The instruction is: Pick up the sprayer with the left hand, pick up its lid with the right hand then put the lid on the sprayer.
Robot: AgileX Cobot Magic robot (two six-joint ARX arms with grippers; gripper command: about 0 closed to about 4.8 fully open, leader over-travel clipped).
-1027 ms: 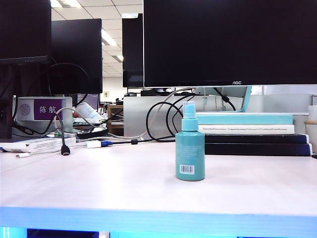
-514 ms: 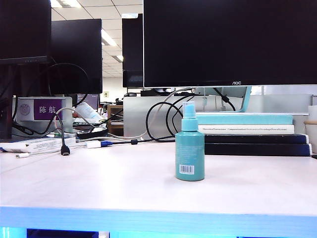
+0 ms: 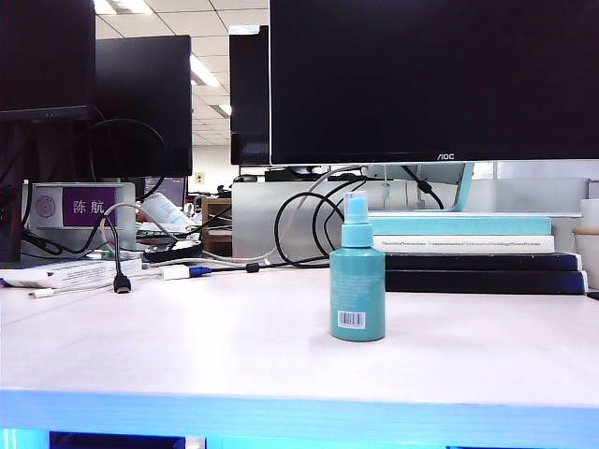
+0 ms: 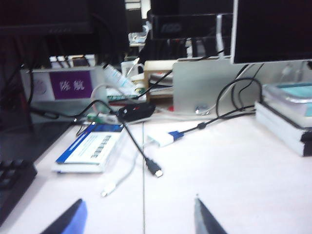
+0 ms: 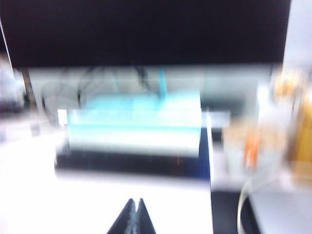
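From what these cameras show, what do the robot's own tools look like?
Little shows. The left tool has two dark, pointed fingertips, one with a blue face. The right tool shows two slim dark tips tapering to points. The arms themselves appear in no view, and no cables or markings on them are visible.

- the sprayer (image 3: 357, 285) is teal, with a white barcode label low on its front and a clear lid (image 3: 356, 207) over a paler nozzle.
- the table (image 3: 187, 346) is pale whitish wood grain, its front edge glowing blue.
- at two o'clock of the sprayer, the books (image 3: 468, 245) are teal, white and black.
- the monitor (image 3: 430, 75) is black.
- the nameplate (image 3: 89, 206) is purple with white characters.
- the left gripper (image 4: 139, 218) fingers are dark, one edged blue; the right gripper (image 5: 132, 214) fingers are black.
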